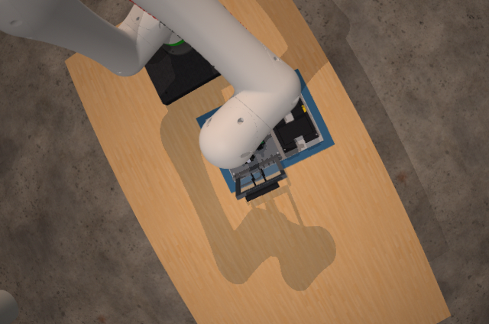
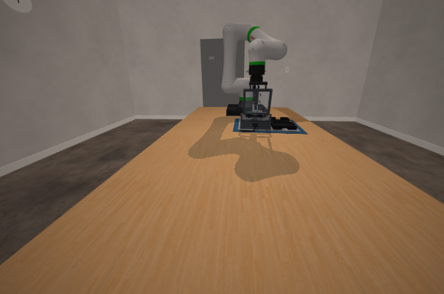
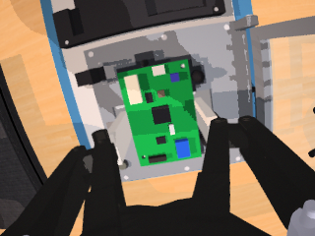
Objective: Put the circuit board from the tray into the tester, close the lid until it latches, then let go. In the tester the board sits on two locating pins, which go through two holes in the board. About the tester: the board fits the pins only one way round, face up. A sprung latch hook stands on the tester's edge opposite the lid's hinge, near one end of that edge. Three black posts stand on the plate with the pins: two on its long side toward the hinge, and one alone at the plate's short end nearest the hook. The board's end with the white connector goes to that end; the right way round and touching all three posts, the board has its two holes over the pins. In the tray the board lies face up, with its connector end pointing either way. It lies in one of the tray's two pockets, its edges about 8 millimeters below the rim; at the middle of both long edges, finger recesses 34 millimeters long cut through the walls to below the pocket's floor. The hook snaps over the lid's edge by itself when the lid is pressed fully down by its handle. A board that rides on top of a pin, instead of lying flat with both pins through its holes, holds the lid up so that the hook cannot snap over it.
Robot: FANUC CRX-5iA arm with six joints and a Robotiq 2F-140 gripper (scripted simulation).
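The green circuit board (image 3: pixel 172 100) is over the tester's plate, face up, its white connector end toward the latch hook (image 3: pixel 90 77). One black post (image 3: pixel 197 76) shows at its hinge side, another post (image 3: pixel 145 59) at its connector end. My gripper (image 3: pixel 161 116) (image 2: pixel 255 108) is shut on the board, its light pads against both long edges. I cannot tell whether the board lies flat on the pins. The tester (image 1: pixel 272 148) (image 2: pixel 247 125) (image 3: pixel 212 44) has its lid (image 1: pixel 238 189) (image 2: pixel 270 100) (image 3: pixel 285 28) standing open. The arm hides most of the board in the top view.
The black tray (image 1: pixel 296 131) (image 2: pixel 283 125) (image 3: pixel 113 25) stands beside the tester on the blue mat (image 1: pixel 328 142) (image 2: pixel 300 132). The open lid rises close beside the gripper on the hinge side. The robot's black base (image 1: pixel 177 83) is at the back of the table.
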